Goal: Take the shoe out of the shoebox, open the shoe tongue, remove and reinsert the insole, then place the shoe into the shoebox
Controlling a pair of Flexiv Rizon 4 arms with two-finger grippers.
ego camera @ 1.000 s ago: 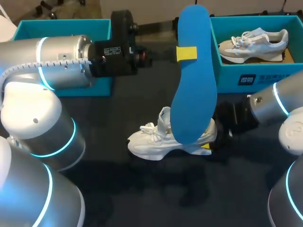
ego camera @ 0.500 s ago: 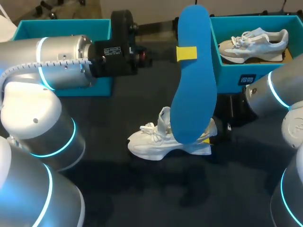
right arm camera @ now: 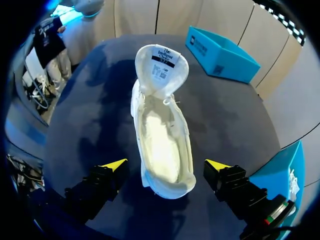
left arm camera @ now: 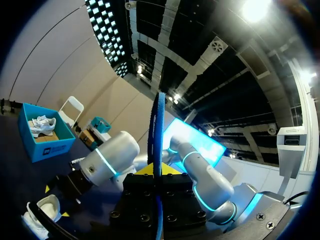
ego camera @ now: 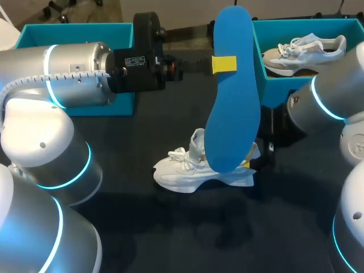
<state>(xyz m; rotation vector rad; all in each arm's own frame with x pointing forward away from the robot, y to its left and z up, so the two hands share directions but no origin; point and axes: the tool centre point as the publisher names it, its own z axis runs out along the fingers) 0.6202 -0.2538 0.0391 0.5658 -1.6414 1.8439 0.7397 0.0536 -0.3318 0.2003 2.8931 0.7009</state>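
Behind the shoe (ego camera: 193, 170), the right claw (right arm camera: 165, 164) has edged nearer, spread wide; the left claw (ego camera: 224, 63) still clamps the insole (ego camera: 233, 125).

Matt insole (ego camera: 233, 114), white cloth shoe (ego camera: 182, 170)

Head: high behind, down onto desk (ego camera: 170, 239).
Left wrist: tilted toward ceiling.
Right wrist: close over shoe (right arm camera: 162, 145), head's too.

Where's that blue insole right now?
In the head view's middle, the blue insole stands upright in the air, pinched by the left tool, over the white shoe.
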